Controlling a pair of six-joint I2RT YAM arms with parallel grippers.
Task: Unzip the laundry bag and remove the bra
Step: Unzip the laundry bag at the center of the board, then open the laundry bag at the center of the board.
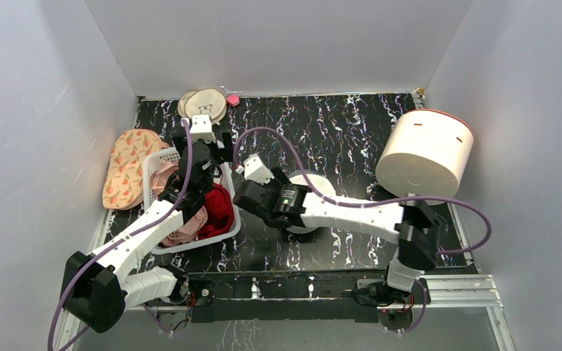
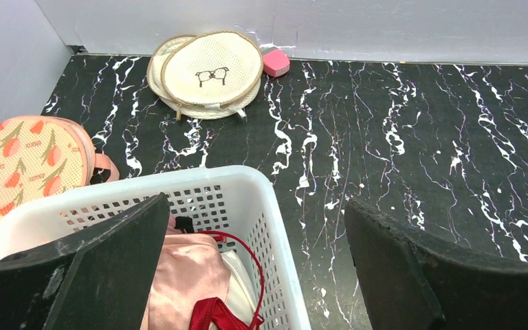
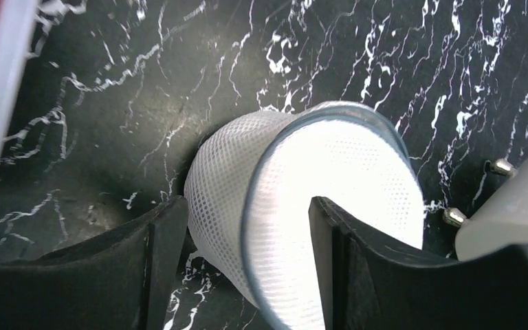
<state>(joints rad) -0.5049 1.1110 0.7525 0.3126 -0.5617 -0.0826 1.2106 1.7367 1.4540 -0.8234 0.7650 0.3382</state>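
The laundry bag (image 3: 234,179) is a white mesh pod with a grey-blue rim, lying tipped on the black marbled table. In the top view it (image 1: 320,184) is mostly hidden under my right arm. My right gripper (image 3: 244,268) (image 1: 267,208) is partly open at the bag's rim, one finger against the mesh and the other across the white dome. A red bra (image 2: 206,309) (image 1: 218,208) lies in the white basket (image 2: 247,182) (image 1: 159,157) on a pink garment (image 2: 185,275). My left gripper (image 2: 258,275) (image 1: 208,157) is open and empty above the basket's far right corner.
A big cream drum (image 1: 424,150) lies at the back right. Flat beige round discs (image 2: 210,69) (image 1: 205,104) and a small pink object (image 2: 275,62) sit by the back wall. A peach patterned flat bag (image 2: 20,161) (image 1: 128,164) lies left of the basket.
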